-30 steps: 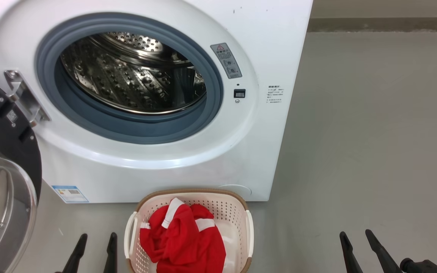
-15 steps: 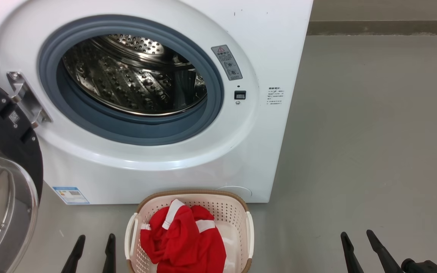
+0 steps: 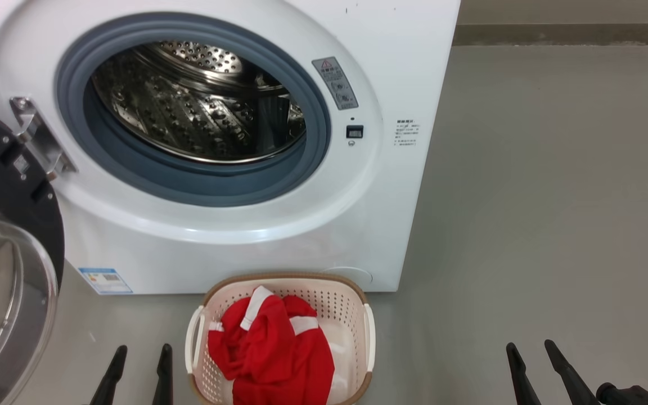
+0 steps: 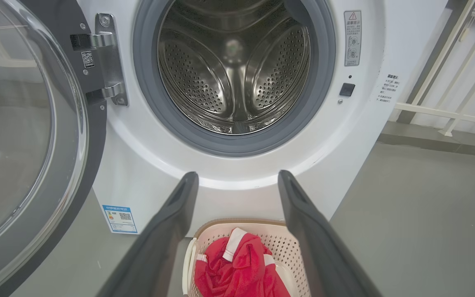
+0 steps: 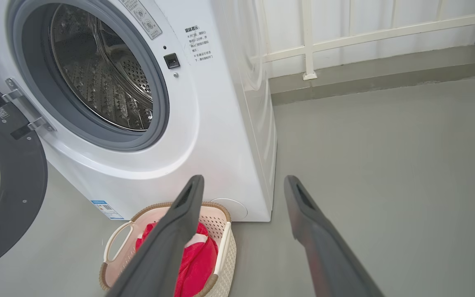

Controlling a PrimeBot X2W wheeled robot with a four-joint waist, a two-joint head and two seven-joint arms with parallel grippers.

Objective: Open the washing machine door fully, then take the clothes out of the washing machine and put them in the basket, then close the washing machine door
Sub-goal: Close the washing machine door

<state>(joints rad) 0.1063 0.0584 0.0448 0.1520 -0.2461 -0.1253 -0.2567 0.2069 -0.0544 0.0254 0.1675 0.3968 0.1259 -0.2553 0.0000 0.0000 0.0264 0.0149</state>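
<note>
The red clothes point(image 3: 270, 349) are lying in the basket point(image 3: 279, 278), which is standing on the floor point(image 3: 554, 197) just before the washing machine point(image 3: 358, 214). The washing machine door point(image 3: 9, 253) is hanging wide open at its left. The left end effector point(image 3: 144, 351) and right end effector point(image 3: 529, 346) are hovering spread open, empty.

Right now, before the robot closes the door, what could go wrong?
1. The washing machine door stands wide open on the left; its bulging glass looks smooth, so the left gripper's fingers may slip when pushing it.
2. The basket holding the clothes stands close before the washing machine; an arm sweeping the door shut might knock it.
3. Fingers may get pinched against the grey rubber ring.
</note>
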